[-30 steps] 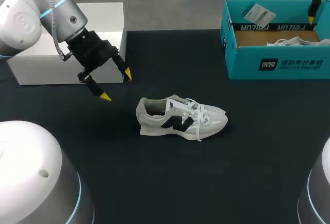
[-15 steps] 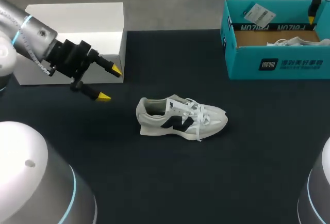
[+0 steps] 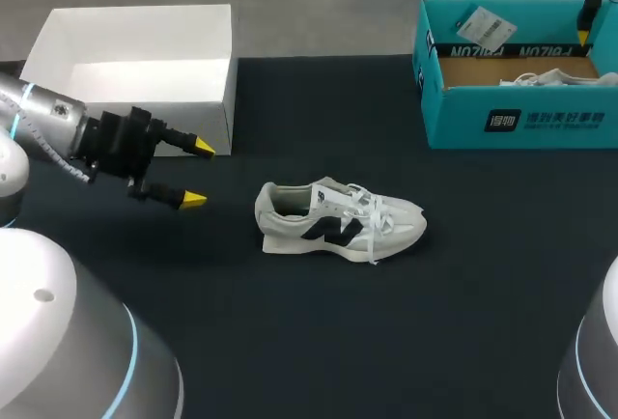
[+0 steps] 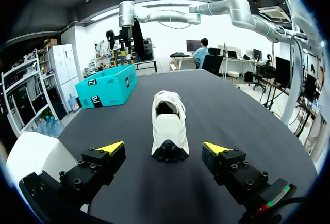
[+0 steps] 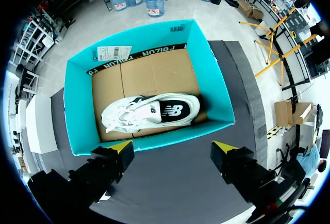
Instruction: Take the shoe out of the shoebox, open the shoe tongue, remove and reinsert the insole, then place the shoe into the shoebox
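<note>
Left gripper (image 3: pixel 198 173) withdrew leftward and dropped lower.
Its fingers stood spread, aimed at the shoe (image 3: pixel 338 221) heel; right gripper (image 5: pixel 174 145) hung spread above the shoebox (image 5: pixel 77 115).

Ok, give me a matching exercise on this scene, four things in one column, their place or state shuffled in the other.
1 left gripper
2 right gripper
3 teal shoebox
4 white box

A at the table's far left corner
B holds the second sneaker
C open, over the teal shoebox
D open, facing the loose sneaker's heel

Pairs: 1-D, 2-C, 3-B, 4-A
</note>
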Action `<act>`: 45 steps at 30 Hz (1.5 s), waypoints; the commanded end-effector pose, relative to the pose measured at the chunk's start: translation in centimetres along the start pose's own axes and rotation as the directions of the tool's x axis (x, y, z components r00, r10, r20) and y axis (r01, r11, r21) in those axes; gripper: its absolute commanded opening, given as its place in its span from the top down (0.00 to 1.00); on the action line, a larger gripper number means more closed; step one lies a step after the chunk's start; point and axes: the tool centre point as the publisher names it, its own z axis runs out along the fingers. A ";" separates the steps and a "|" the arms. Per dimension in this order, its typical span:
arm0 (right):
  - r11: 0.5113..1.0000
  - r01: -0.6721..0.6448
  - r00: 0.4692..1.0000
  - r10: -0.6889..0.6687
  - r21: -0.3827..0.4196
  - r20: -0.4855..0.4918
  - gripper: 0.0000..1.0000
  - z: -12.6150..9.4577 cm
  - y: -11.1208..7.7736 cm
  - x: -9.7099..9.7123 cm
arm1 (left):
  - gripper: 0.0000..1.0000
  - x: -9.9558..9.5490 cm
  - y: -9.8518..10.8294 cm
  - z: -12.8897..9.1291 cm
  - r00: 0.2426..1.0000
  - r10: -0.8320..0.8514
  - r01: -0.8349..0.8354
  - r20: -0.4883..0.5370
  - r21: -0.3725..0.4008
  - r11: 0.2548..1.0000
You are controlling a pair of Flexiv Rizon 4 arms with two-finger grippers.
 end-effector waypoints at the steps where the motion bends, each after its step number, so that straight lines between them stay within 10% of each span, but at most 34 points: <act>1: 1.000 -0.001 1.000 0.001 -0.001 0.000 0.00 0.0 -0.1 0.0 | 0.00 0.0 1.8 0.6 1.000 -0.022 0.022 0.022 0.009 1.000; 13: 1.000 -0.001 1.000 0.001 -0.001 0.000 0.00 0.0 -0.1 0.0 | 0.00 0.9 5.5 1.8 0.996 -0.086 0.087 -0.022 0.053 0.995; 45: 1.000 -0.001 1.000 0.001 -0.001 0.000 0.00 0.0 -0.1 0.0 | 0.00 1.4 5.9 4.0 0.996 -0.084 0.085 -0.034 0.042 0.995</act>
